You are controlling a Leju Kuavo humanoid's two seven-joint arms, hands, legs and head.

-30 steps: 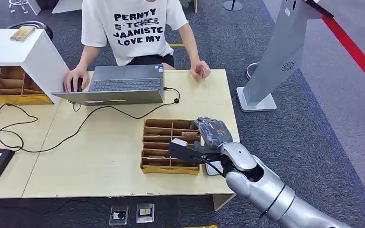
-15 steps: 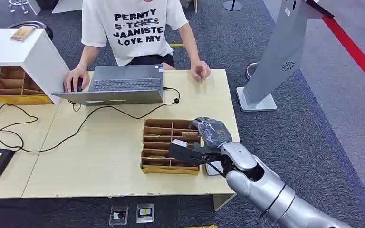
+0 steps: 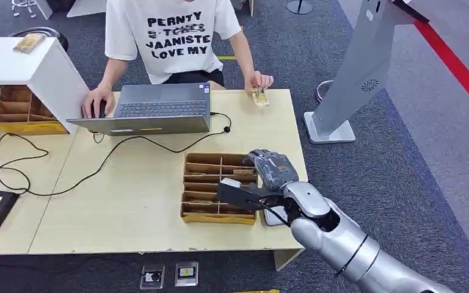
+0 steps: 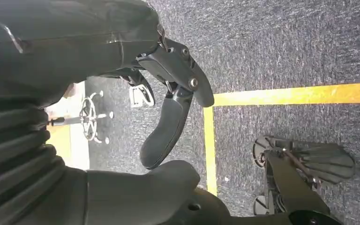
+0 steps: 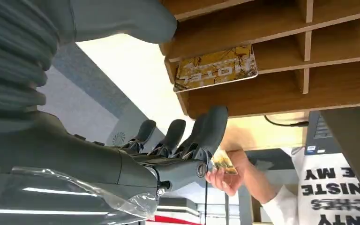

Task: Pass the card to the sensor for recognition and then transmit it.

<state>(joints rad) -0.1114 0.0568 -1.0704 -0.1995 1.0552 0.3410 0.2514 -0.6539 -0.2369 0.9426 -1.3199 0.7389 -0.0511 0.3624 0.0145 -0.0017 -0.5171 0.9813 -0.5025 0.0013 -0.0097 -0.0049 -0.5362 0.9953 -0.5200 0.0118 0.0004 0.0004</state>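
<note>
Standing in the tray (image 5: 262, 101), the card (image 5: 215, 69) sits between thumb and fingers (image 5: 206, 133), untouched.

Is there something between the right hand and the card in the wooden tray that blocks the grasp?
Nothing visible blocks it. The right hand hovers open over the wooden tray, and the card stands on edge in its compartment, uncovered. The low dividers beside it may crowd the fingers.

An office or reception-like test space. A person (image 3: 170, 38) works at a laptop (image 3: 159, 108) on a pale bench (image 3: 134, 201), grey carpet (image 3: 421, 159) underfoot. A kiosk stand (image 3: 360, 67) rises beside it.
</note>
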